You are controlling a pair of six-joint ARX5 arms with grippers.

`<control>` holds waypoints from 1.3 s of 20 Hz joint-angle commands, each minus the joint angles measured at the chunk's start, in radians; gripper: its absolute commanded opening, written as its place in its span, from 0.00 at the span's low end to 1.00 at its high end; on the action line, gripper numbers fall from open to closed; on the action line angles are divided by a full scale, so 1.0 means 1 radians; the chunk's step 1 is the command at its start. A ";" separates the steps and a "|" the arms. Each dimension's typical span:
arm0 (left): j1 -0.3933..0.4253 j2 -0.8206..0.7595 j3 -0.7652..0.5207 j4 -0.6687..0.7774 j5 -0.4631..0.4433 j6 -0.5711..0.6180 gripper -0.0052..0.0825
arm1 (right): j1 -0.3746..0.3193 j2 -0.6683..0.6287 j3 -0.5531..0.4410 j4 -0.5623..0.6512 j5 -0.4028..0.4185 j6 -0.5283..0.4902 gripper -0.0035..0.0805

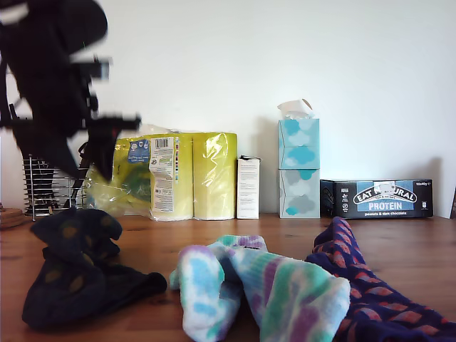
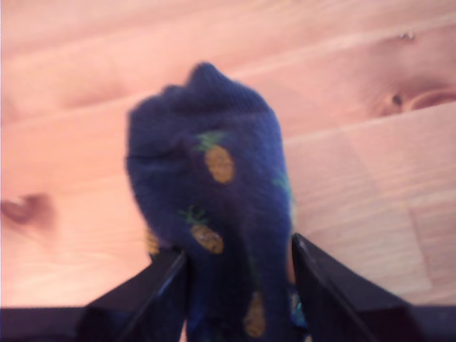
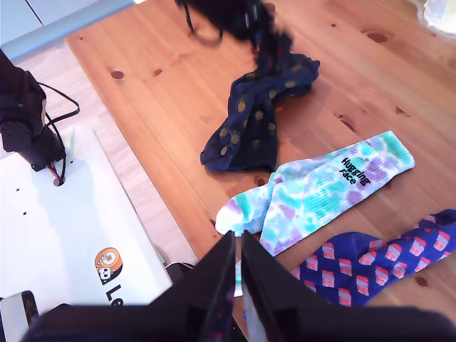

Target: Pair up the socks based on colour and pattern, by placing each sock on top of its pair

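Dark navy socks with dull yellow dots point(image 1: 71, 263) point(image 3: 253, 121) lie heaped at the exterior view's lower left. My first gripper point(image 2: 239, 246) point(image 1: 107, 160) hovers over them, blurred. Its jaws stand open, and the navy sock point(image 2: 206, 164) shows between and beyond the fingers. Pastel tie-dye socks point(image 1: 285, 292) point(image 3: 320, 192) lie together in the middle of the exterior view. Navy-purple socks with orange-red spots point(image 1: 377, 292) point(image 3: 370, 263) rest at the exterior view's right. My second gripper point(image 3: 236, 239) is shut, high above the table near the tie-dye socks, with nothing seen in it.
Along the back of the wooden table point(image 1: 214, 231) stand a wire rack point(image 1: 50, 189), a yellow pack of paper rolls point(image 1: 178, 174), a white carton point(image 1: 248, 187), stacked tissue boxes point(image 1: 299, 167) and a protein bar box point(image 1: 381, 198). A white base plate point(image 3: 64, 235) borders the table edge.
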 commanded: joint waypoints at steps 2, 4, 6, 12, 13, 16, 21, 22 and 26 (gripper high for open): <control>0.001 -0.032 -0.007 -0.077 0.004 0.018 0.52 | 0.004 -0.005 0.002 0.003 -0.025 -0.007 0.03; 0.001 -0.056 -0.008 -0.179 0.070 0.035 0.40 | 0.004 -0.005 0.002 0.003 -0.025 -0.008 0.03; -0.002 -0.056 -0.017 -0.245 0.149 0.068 0.15 | 0.004 -0.005 0.002 0.004 -0.025 -0.011 0.03; -0.008 -0.054 -0.210 -0.157 0.214 0.063 0.03 | 0.004 -0.008 0.002 0.005 -0.021 -0.025 0.03; -0.009 -0.052 -0.247 -0.094 0.236 0.046 0.03 | 0.004 -0.016 0.002 0.005 -0.021 -0.025 0.03; -0.009 -0.034 -0.308 0.057 0.277 0.002 0.03 | 0.004 -0.022 0.002 0.002 -0.021 -0.025 0.03; -0.011 0.058 -0.312 0.188 0.336 -0.023 0.03 | 0.004 -0.027 0.002 0.000 -0.021 -0.025 0.03; -0.013 0.085 -0.312 0.196 0.340 -0.023 0.03 | 0.004 -0.029 0.002 -0.005 -0.021 -0.025 0.03; -0.028 0.157 -0.312 0.228 0.376 -0.023 0.03 | 0.004 -0.038 0.002 -0.006 -0.020 -0.026 0.03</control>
